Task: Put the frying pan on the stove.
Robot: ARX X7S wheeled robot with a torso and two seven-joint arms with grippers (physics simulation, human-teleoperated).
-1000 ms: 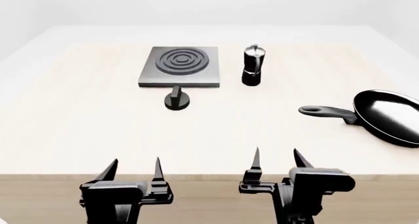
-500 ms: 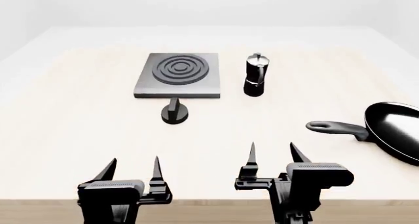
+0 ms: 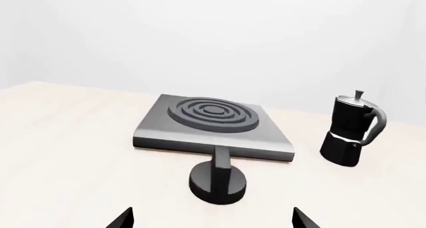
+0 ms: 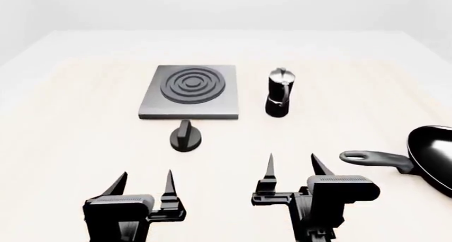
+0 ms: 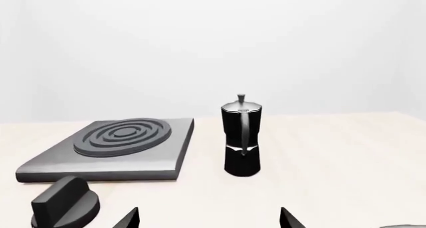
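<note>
The frying pan (image 4: 432,156), glossy black, lies at the head view's right edge with its long grey handle (image 4: 373,158) pointing left. The stove (image 4: 189,91), a dark grey slab with concentric rings, sits mid-table; it also shows as the stove (image 3: 213,125) and the stove (image 5: 113,148) in the wrist views. My left gripper (image 4: 145,179) hovers low at the near left, open and empty, well short of the stove. My right gripper (image 4: 292,165) is open and empty, just left of the pan's handle tip. In the wrist views the left gripper (image 3: 211,219) and right gripper (image 5: 208,219) show only spread tips.
A round black knob (image 4: 185,137) stands just in front of the stove, directly ahead of the left gripper. A black-and-silver moka pot (image 4: 279,93) stands right of the stove, ahead of the right gripper. The pale wooden table (image 4: 71,146) spreads around them.
The head view has moved forward over the table: stove, knob, moka pot and pan all sit lower in frame, and the table's front edge has dropped out of view. Both grippers stay open.
</note>
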